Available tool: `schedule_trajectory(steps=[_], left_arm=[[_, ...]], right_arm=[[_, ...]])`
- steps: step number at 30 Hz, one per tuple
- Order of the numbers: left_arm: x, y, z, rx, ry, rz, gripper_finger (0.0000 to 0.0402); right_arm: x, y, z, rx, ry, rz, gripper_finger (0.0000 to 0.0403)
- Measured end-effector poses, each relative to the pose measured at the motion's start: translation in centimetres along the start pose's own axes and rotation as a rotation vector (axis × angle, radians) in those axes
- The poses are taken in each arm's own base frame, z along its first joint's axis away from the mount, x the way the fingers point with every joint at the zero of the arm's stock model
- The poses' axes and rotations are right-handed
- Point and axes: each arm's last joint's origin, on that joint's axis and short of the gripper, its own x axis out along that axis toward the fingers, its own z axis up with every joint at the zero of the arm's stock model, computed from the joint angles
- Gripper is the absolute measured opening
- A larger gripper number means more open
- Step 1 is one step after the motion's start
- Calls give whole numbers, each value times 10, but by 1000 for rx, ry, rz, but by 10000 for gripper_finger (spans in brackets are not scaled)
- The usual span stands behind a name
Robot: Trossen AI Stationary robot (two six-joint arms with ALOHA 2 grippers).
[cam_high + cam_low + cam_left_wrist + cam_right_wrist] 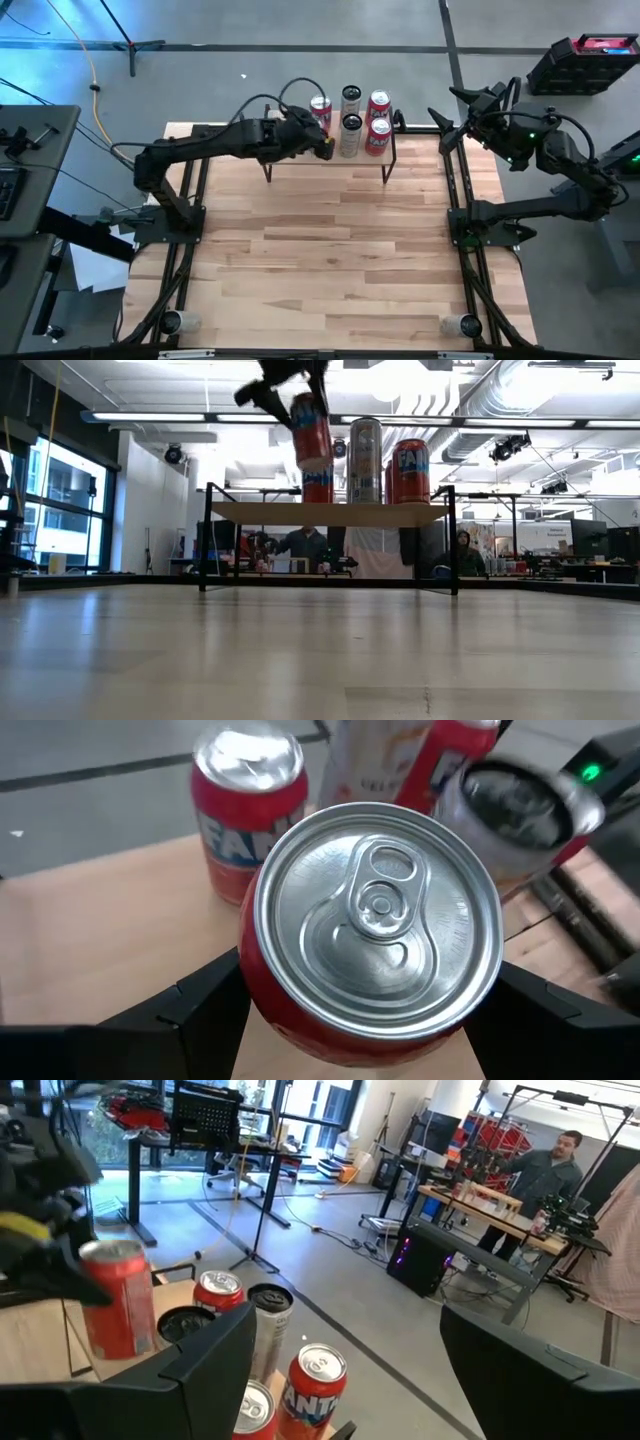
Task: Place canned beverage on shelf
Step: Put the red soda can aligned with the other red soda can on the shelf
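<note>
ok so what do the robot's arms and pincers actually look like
Both arms are dark, near-black jointed links with black cables looping off them. The left pincer and right pincer each end in two flat, angular black fingers. A small green light glows on the right arm.

left hand (pixel 326 142) gripping, right hand (pixel 452 112) open — raised

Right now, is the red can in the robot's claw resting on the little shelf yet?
Apart. In the low view the red can, gripped by the left gripper, hangs tilted with clear space between its bottom and the shelf top.
</note>
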Motion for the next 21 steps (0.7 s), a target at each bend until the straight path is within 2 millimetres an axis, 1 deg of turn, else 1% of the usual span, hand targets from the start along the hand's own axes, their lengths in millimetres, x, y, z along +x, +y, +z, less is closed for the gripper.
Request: schedule_trajectory(steps=[6, 21], left_arm=[[27, -10, -15, -12, 38, 42, 289], [33, -9, -16, -61, -49, 135, 289]], right_arm=[[0, 0, -1, -3, 9, 2, 303], [0, 0, -1, -5, 12, 2, 303]])
